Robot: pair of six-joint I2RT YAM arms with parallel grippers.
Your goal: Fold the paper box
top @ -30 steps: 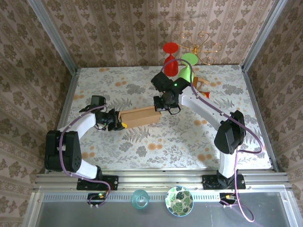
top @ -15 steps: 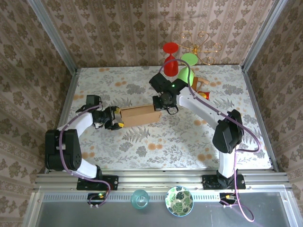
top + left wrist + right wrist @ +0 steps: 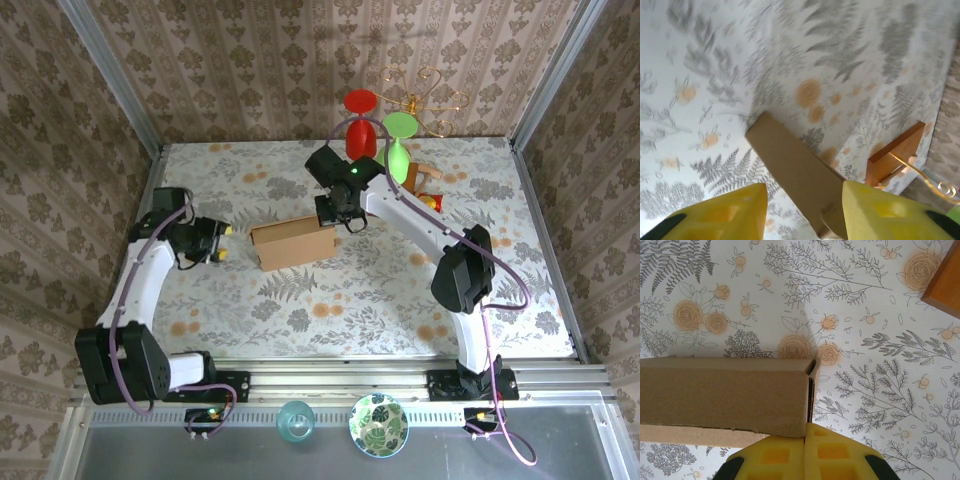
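right gripper (image 3: 805,442): pads closed on the thin cardboard of the paper box (image 3: 293,245) at its right end, likely bracing it | left gripper (image 3: 225,243): fingers apart, empty, just off the left end, facing it | box: folded, middle of the table (image 3: 350,300), nearer its left edge

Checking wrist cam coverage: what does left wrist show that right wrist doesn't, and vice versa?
Left wrist: left gripper open, clear of the box ahead; gold wire by the stand.
Right wrist: right gripper shut on the box's end corner, where a narrow gap shows.
Both: box, stand, floral table.
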